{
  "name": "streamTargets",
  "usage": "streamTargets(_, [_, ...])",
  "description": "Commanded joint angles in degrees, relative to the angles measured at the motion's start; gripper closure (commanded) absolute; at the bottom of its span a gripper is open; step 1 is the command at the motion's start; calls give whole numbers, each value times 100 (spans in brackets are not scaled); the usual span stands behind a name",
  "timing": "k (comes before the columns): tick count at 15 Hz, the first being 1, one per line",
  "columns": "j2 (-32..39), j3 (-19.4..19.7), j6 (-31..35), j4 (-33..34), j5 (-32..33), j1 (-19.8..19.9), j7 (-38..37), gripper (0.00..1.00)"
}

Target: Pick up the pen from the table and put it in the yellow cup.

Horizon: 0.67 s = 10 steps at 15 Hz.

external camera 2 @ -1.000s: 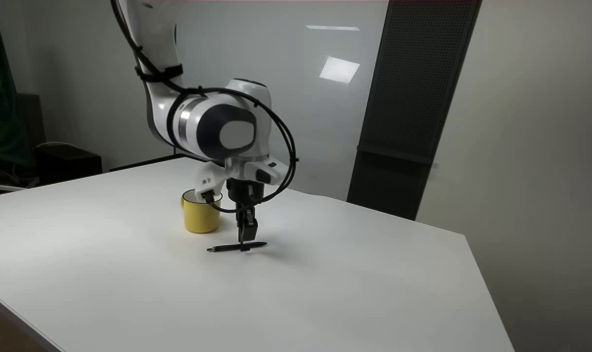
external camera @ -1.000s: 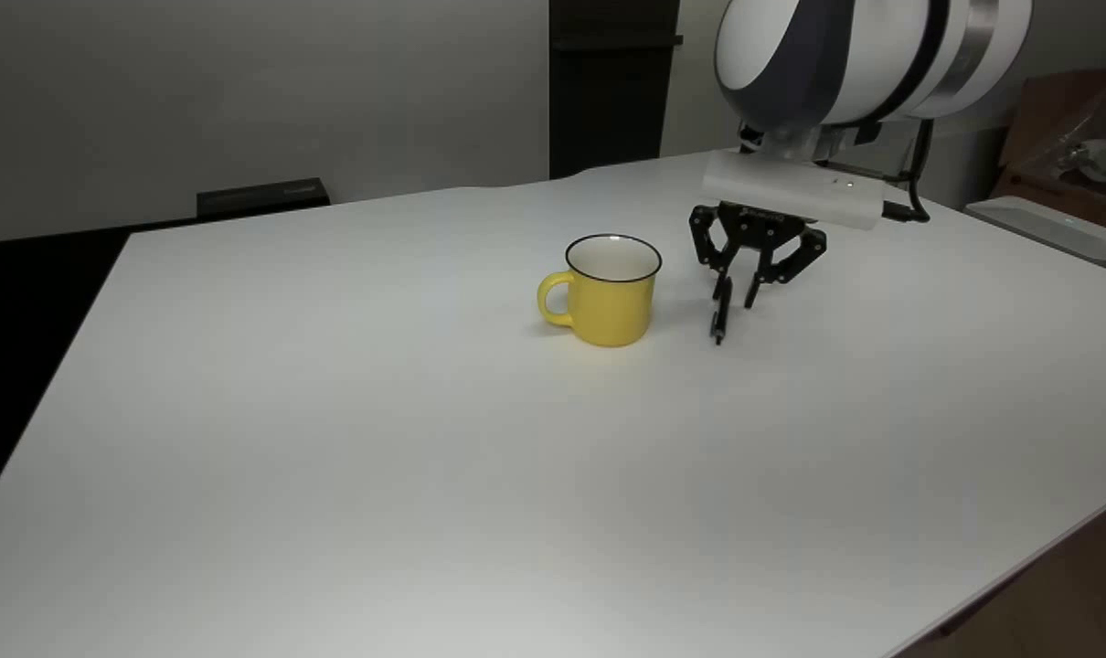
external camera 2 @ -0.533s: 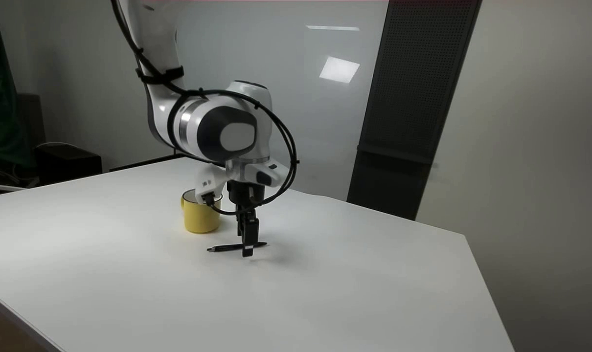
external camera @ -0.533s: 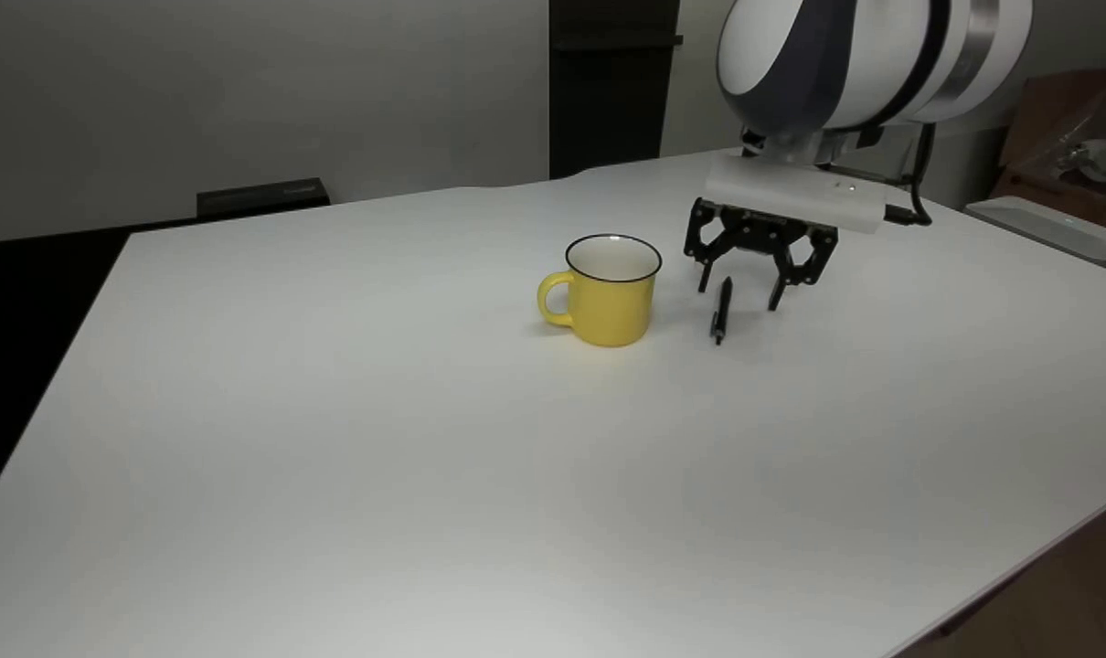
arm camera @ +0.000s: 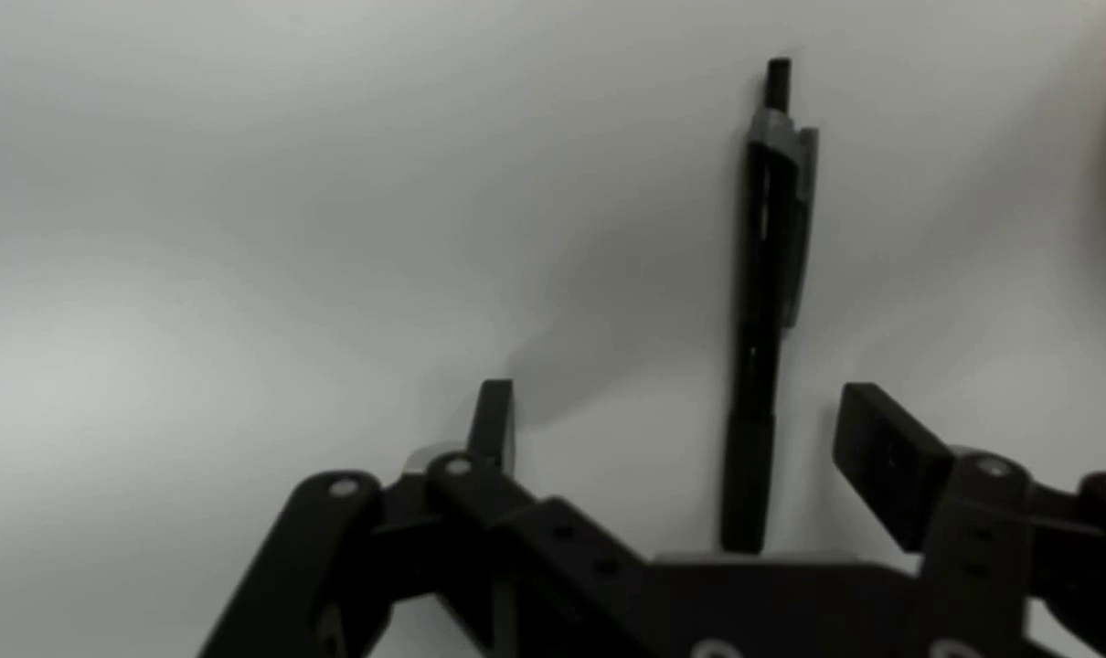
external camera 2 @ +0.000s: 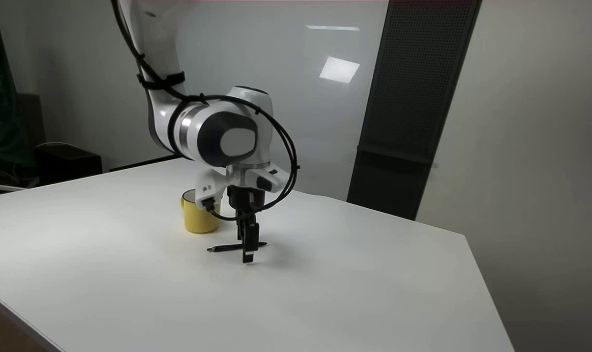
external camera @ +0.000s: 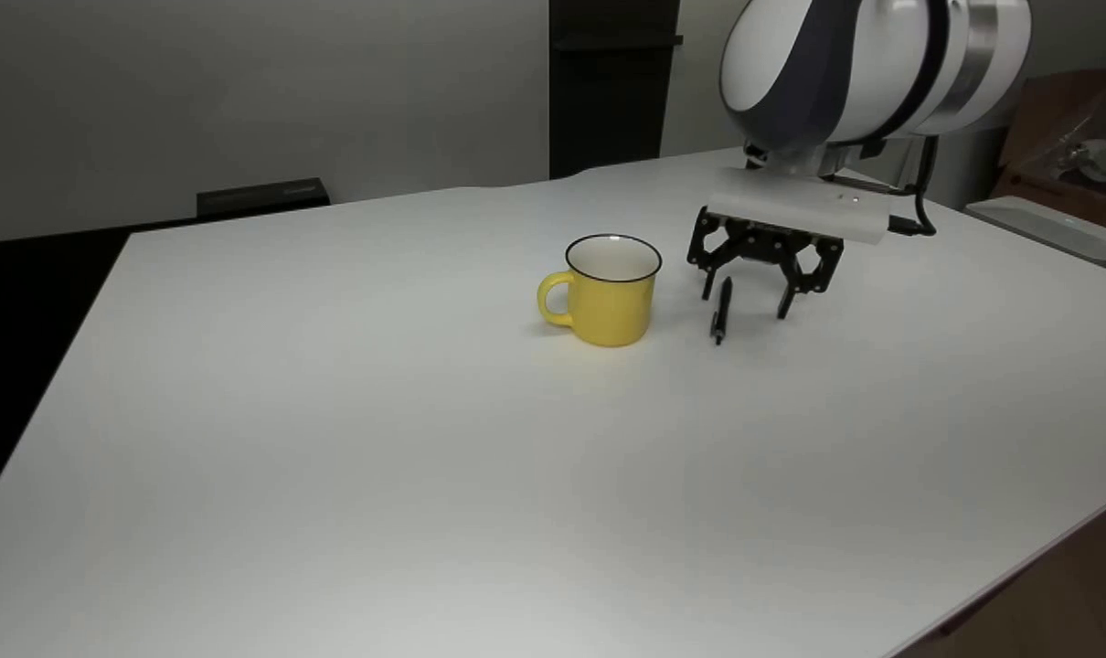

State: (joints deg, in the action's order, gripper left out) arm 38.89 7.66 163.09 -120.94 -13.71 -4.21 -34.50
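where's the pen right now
In the wrist view, the pen lies right of centre on the table, its lower part between the open fingers of the end effector. In an exterior view, it's right of the yellow cup.

On table: pen, btwn fingers of my gripper, nearer the R one in wrist view. In an exterior view cup stands L of pen + gripper; in an exterior view it's behind pen, w/ my wrist partly in front.
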Motion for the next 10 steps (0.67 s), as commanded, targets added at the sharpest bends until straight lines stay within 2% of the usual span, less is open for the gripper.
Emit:
streamTargets(1, [85,48,-2,120,-91,-7,26,40])
streamTargets(7, [48,41,28,102,-101,4,46,82])
streamTargets(10, [38,38,10,104,-99,5,51,99])
